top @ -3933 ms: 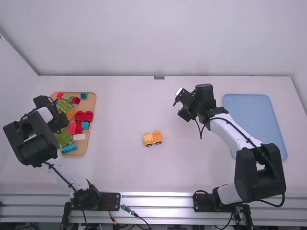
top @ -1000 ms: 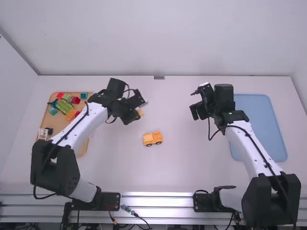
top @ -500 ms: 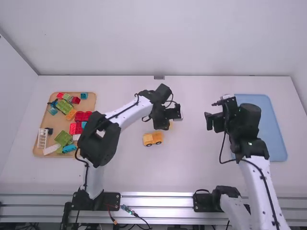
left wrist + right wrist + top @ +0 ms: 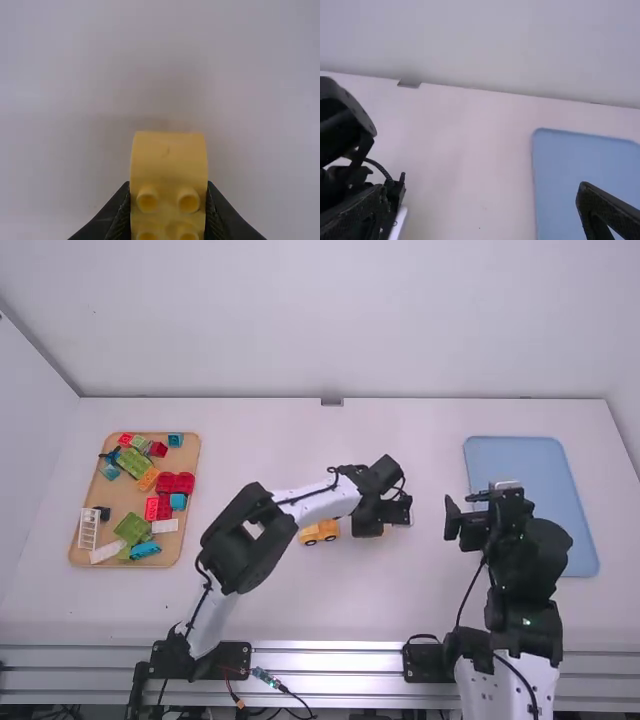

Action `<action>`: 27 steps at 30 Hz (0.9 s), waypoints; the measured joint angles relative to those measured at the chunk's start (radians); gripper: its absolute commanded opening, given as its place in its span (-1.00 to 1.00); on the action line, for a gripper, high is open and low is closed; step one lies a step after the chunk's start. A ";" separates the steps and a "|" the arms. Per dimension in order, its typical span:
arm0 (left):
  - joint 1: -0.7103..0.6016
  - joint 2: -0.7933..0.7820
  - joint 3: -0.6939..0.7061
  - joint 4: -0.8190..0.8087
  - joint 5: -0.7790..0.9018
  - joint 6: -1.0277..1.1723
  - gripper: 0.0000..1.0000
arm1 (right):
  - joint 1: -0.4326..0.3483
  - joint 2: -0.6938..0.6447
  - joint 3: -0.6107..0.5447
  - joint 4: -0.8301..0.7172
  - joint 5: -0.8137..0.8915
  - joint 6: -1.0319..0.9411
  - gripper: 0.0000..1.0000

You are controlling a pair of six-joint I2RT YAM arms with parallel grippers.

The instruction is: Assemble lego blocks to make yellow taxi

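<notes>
The yellow block (image 4: 168, 162) is pinched in the left gripper (image 4: 368, 530), near the little car (image 4: 318, 532). The right gripper (image 4: 462, 524) is wide open and holds nothing.

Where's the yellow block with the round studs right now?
The yellow block is gripped between the fingers of the left claw in the left wrist view; the high view shows that claw just right of the orange car.
</notes>
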 measured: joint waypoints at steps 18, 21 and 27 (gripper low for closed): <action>0.018 0.000 -0.058 0.072 -0.026 -0.037 0.98 | 0.042 0.204 -0.012 0.093 -0.007 -0.021 0.99; 0.019 0.000 -0.055 0.065 -0.061 -0.050 0.98 | 0.073 0.243 -0.010 0.093 -0.007 -0.059 0.99; 0.040 -0.021 -0.043 0.053 -0.074 -0.038 0.98 | 0.098 0.330 0.022 0.107 -0.010 -0.132 0.99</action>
